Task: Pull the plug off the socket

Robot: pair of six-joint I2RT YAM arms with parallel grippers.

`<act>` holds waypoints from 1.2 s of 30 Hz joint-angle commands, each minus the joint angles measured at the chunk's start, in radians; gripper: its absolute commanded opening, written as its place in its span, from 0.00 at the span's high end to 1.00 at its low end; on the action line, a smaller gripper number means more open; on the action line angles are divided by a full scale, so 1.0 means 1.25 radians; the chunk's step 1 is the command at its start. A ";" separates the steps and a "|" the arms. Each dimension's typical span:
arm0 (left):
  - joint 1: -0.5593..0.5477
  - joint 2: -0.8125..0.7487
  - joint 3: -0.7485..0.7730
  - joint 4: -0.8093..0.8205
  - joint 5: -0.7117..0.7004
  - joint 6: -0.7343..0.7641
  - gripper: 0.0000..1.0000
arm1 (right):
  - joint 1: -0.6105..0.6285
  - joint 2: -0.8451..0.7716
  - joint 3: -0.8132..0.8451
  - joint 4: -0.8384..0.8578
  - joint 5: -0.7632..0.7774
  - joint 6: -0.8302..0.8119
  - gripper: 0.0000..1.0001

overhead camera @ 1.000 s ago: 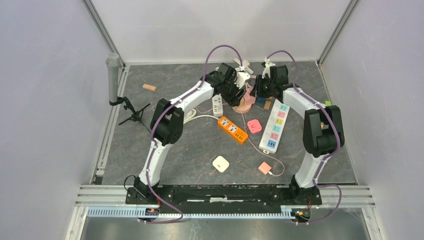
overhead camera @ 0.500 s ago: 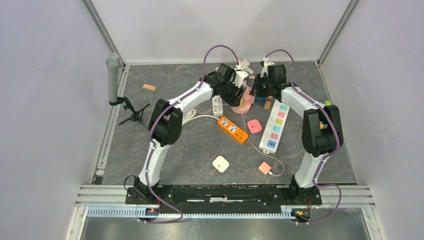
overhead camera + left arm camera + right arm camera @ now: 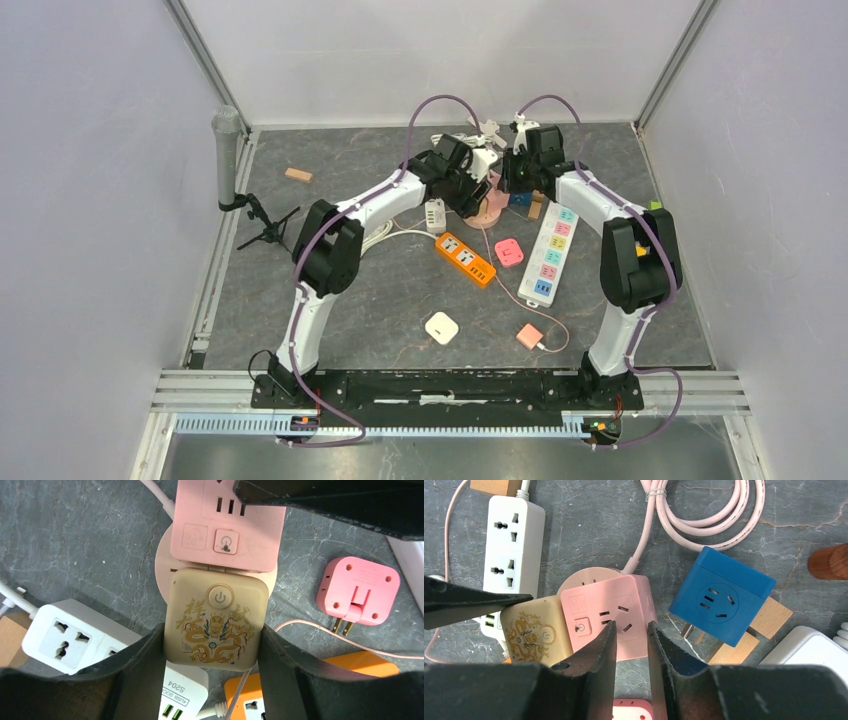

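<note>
A: Cream plug, printed with a gold dragon, sits mated to the pink socket cube at the worktop's far centre, the left tool clamped on its flanks.

B: And the right tool?

A: Nearly clenched above the cube, grasping nothing. Bracing stage, seemingly; next, pin the cube, then draw the plug straight away.

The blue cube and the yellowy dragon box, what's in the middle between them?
The pink socket cube sits between them, touching the dragon box and apart from the blue cube. The right wrist view shows it best.
</note>
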 commanded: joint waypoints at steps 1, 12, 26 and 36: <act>0.030 -0.052 -0.009 0.069 0.162 -0.122 0.98 | 0.015 0.082 -0.035 -0.193 0.022 -0.016 0.69; 0.024 -0.078 -0.003 0.066 0.111 -0.073 0.98 | 0.016 0.051 -0.084 -0.140 0.034 -0.060 0.67; 0.058 -0.082 -0.064 0.130 0.126 -0.161 0.98 | 0.016 0.069 -0.065 -0.131 -0.007 -0.057 0.67; 0.070 -0.086 -0.082 0.125 0.175 -0.166 0.98 | 0.016 0.080 -0.057 -0.127 -0.014 -0.060 0.67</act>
